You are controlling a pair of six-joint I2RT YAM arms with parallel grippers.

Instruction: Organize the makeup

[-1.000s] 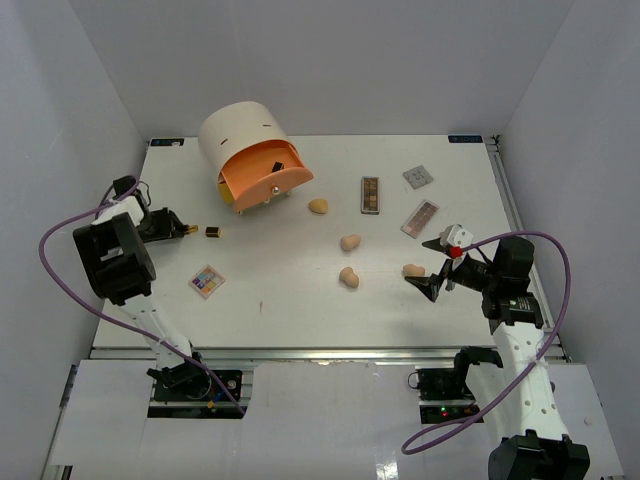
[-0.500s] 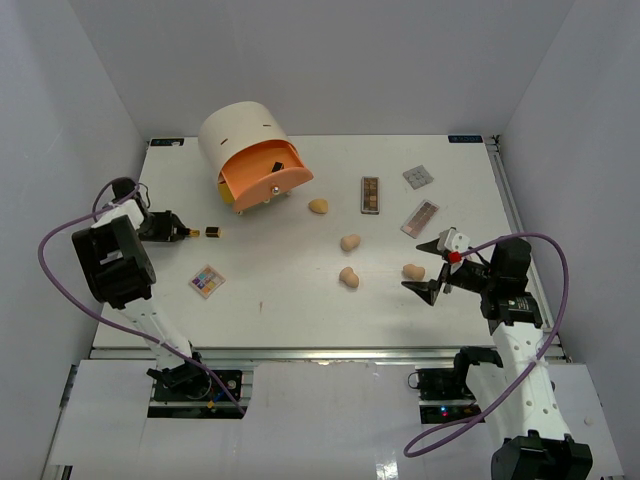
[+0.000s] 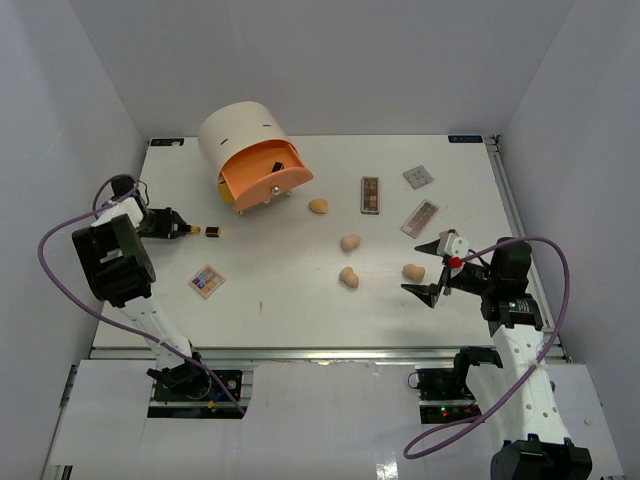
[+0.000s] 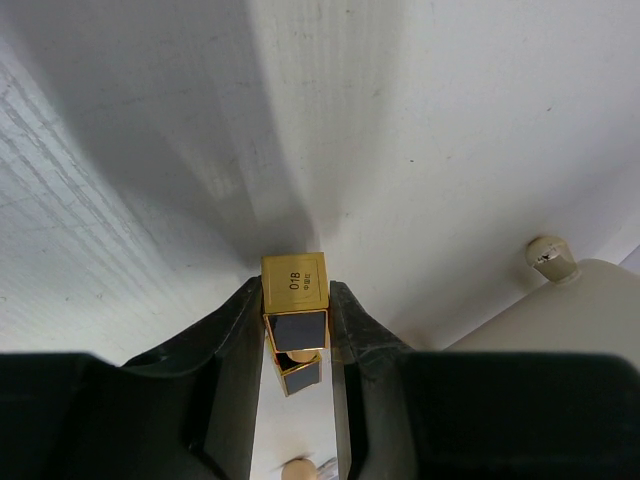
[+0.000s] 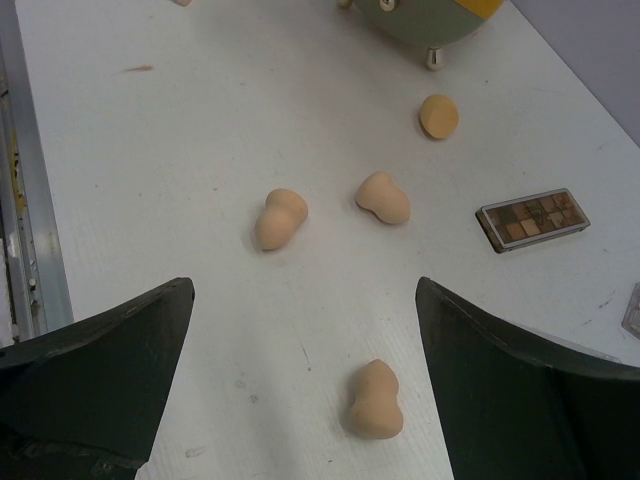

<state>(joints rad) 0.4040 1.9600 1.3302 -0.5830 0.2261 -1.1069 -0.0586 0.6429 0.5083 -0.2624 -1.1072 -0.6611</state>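
Note:
My left gripper [image 3: 192, 231] is at the table's left side, shut on the small dark brown-gold compact [image 3: 212, 232], which shows between my fingers in the left wrist view [image 4: 294, 300]. My right gripper [image 3: 428, 268] is wide open and well above the table. One tan sponge [image 3: 413, 270] lies on the table below its jaws, untouched, as the right wrist view [image 5: 375, 400] shows. Three more sponges lie mid-table [image 3: 348, 277], [image 3: 350, 242], [image 3: 318, 206]. The brown palette [image 3: 370, 195], pink palette [image 3: 420, 217] and grey palette [image 3: 418, 177] lie at the back right.
The round cream drawer unit [image 3: 240, 130] stands at the back left with its orange drawer [image 3: 265, 180] pulled open and a small dark item inside. A small multicoloured palette [image 3: 207, 281] lies at the front left. White walls close in the table on three sides.
My left gripper's fingers have stayed shut round the compact. My right gripper has shifted slightly left and nearer.

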